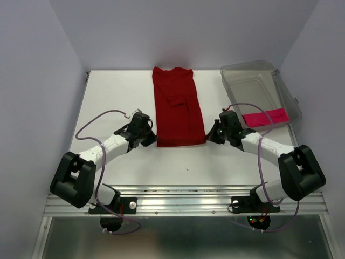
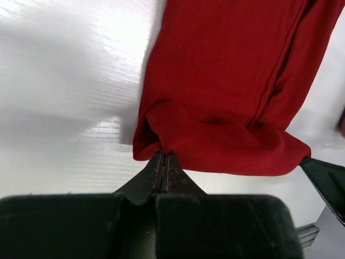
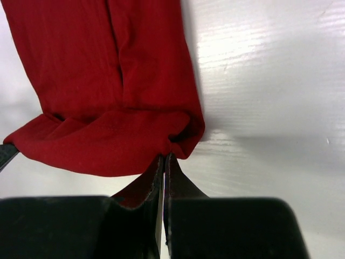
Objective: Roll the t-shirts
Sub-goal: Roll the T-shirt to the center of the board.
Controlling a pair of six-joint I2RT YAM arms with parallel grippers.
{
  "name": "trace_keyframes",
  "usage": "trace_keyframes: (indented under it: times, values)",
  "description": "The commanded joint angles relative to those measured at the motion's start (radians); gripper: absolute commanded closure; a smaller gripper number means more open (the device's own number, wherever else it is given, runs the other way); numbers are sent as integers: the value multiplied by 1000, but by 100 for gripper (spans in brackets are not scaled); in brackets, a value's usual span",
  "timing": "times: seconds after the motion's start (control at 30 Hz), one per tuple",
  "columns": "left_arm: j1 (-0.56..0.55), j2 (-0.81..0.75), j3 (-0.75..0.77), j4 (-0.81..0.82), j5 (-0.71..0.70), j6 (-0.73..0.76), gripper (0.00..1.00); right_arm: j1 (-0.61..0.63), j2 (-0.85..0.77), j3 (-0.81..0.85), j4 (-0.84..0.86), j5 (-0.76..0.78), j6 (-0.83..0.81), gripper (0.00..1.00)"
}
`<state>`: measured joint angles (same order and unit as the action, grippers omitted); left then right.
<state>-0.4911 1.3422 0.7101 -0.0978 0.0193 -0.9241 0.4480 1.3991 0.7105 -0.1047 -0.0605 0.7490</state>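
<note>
We count two plain cloth t-shirts: one dark red t-shirt (image 1: 178, 108) mid-frame, one magenta-pink t-shirt (image 1: 264, 117) at right. One clear plastic bin (image 1: 250, 86), one white table (image 1: 118, 97), two black hands: left hand (image 2: 163, 157), right hand (image 3: 164, 157).

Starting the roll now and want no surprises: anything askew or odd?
Nothing serious. The dark red t-shirt lies in a long strip, its near hem pinched at both corners by the left gripper and right gripper. Only the clear bin sits skewed to the table edge, the pink t-shirt inside it.
</note>
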Motion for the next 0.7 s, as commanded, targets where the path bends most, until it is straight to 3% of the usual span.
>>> trace_keyframes:
  times: [0.0, 0.5, 0.57, 0.67]
  values:
    - [25, 26, 63, -11, 13, 48, 100, -22, 37, 75, 2, 10, -27, 99]
    - [60, 224, 222, -40, 28, 119, 100, -69, 219, 241, -4, -25, -66, 98]
    - [60, 239, 238, -46, 27, 120, 100, -69, 230, 250, -3, -30, -69, 95]
    - [63, 264, 250, -60, 28, 123, 99, -69, 242, 265, -3, -25, -76, 80]
